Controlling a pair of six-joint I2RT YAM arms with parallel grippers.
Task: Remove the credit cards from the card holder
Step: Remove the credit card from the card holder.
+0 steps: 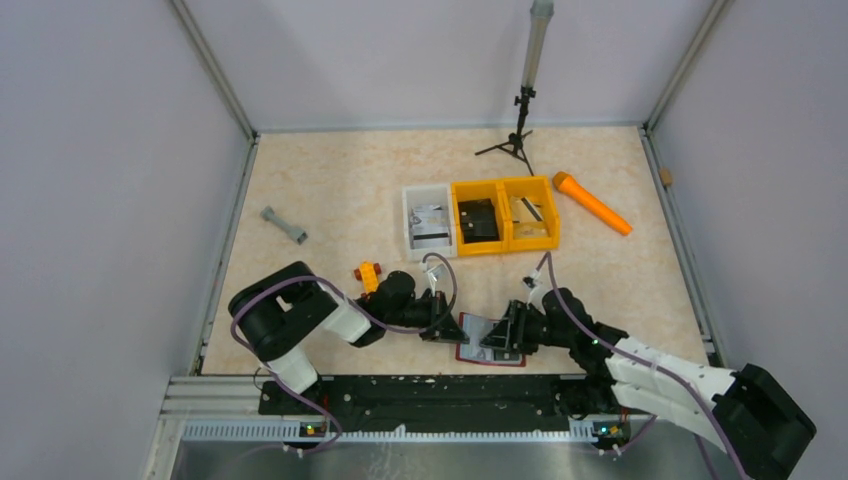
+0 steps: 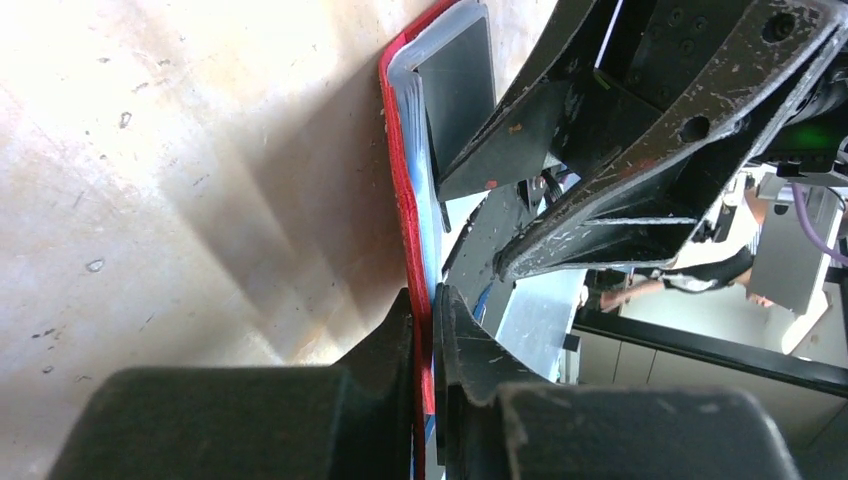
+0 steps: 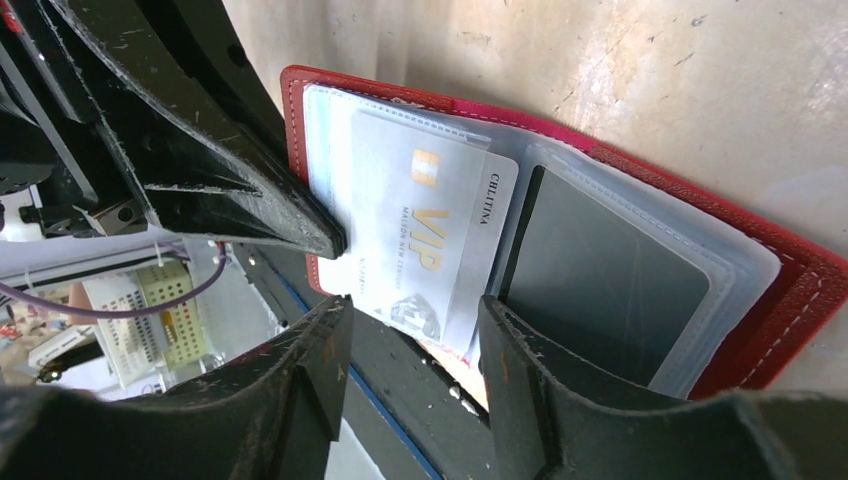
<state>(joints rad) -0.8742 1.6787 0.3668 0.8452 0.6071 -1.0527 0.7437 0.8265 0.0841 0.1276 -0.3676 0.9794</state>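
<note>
Card holder: the maroon card holder (image 3: 800, 290) is held open just above the table (image 3: 700, 60), close to the near edge, right between the two arms.
Left gripper: the left gripper (image 2: 428, 305) is pinched tight on the red cover edge, with barely a sliver between the fingers. It looks like the anchor here.
Right gripper: the right gripper (image 3: 412, 315) has its jaws wide apart and nothing in them. They sit either side of the end of the pale VIP card (image 3: 430, 230) that pokes out.
Cards: the VIP card is partway out of its clear sleeve (image 3: 740, 270). A dark card (image 3: 600, 270) sits fully inside the pocket beside it.
Stage, I'd say: lined up for the grab, with no card free yet.
Risk one: if the jaws close too shallow, the slick card could slip out of the pads.
Risk two: if they close too deep, they could catch the sleeve lip along with the card, and then the whole holder drags.
Risk three: a hard pull could tear the cover out of the left pinch. The wallet would then slide towards the table edge.
Risk four: the two grippers are working very near each other, so a crooked pull could knock their fingers together.
</note>
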